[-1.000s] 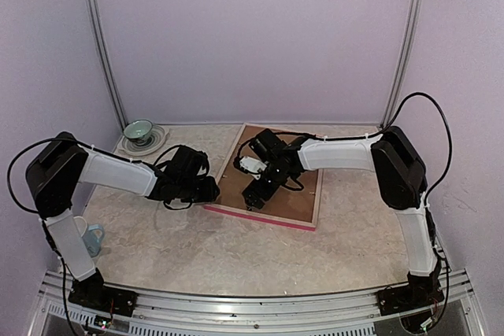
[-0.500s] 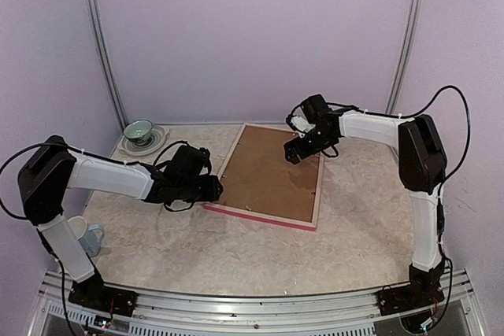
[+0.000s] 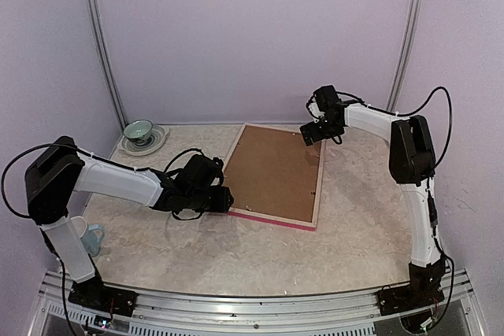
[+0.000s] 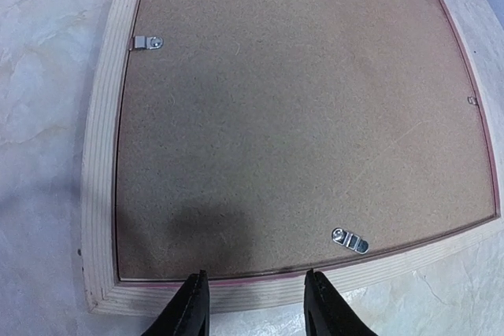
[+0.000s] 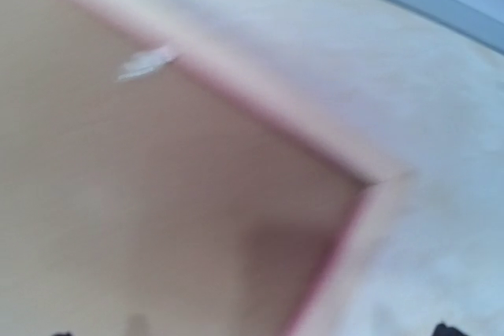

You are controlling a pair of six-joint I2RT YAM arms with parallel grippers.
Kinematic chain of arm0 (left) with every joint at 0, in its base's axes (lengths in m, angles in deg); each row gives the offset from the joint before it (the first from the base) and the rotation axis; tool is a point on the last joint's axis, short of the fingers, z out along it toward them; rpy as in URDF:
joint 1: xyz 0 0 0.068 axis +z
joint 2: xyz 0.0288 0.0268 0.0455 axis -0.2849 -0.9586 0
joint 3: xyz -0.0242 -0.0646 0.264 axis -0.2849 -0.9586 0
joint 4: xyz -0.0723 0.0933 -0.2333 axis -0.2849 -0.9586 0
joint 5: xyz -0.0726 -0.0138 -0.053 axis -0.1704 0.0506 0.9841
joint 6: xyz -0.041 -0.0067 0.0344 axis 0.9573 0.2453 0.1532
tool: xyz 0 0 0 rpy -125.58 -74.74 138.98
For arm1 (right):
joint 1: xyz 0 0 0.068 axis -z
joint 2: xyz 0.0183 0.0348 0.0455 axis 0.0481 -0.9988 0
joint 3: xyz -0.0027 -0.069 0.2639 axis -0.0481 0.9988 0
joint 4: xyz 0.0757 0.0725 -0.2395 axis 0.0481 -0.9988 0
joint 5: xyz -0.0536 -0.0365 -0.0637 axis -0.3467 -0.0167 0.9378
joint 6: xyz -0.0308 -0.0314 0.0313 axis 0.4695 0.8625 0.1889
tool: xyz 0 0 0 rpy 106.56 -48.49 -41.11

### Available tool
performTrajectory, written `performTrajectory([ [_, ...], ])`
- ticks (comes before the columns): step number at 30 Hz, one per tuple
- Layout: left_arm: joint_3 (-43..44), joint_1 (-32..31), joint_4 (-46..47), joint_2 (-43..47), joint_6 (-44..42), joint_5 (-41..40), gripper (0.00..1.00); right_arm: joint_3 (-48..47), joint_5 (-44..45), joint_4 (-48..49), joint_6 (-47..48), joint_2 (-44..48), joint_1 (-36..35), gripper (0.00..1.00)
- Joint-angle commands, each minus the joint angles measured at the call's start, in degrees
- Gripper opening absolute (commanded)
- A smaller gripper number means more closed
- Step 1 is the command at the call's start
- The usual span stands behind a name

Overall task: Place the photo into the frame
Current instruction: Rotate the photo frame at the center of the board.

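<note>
Brown grainy backing board (image 4: 299,116) fills the rectangular frame (image 4: 98,155); perhaps 4 clips (image 4: 146,42).

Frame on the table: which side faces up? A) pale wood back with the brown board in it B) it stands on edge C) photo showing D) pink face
A: the frame lies flat, pale wood rails up, with the brown backing board filling it and metal clips showing.

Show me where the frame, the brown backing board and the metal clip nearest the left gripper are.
frame (image 4: 98,163): left wrist view, on its pale wood left rail.
backing board (image 4: 299,116): left wrist view, middle of the brown panel.
metal clip (image 4: 350,239): left wrist view, centre of the clip.
</note>
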State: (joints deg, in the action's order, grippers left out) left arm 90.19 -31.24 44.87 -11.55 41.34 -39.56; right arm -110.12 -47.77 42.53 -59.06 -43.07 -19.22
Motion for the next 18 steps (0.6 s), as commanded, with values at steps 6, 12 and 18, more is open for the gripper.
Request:
performTrajectory([
  [6, -0.51, -0.55, -0.59, -0.45, 0.35, -0.84, 0.41, -6.46, -1.44, 2.83, -8.84, -8.62, 7.44, 0.98],
  [12, -0.63, -0.57, -0.51, -0.92, 0.48, -0.76, 0.41, -12.77, -6.81, 3.2, -9.99, -13.14, 8.89, 0.87],
  [18, -0.85, -0.55, -0.51, -0.77, 0.39, -1.03, 0.41, -15.77, -6.51, 2.15, -11.74, -16.1, 8.9, 0.8],
])
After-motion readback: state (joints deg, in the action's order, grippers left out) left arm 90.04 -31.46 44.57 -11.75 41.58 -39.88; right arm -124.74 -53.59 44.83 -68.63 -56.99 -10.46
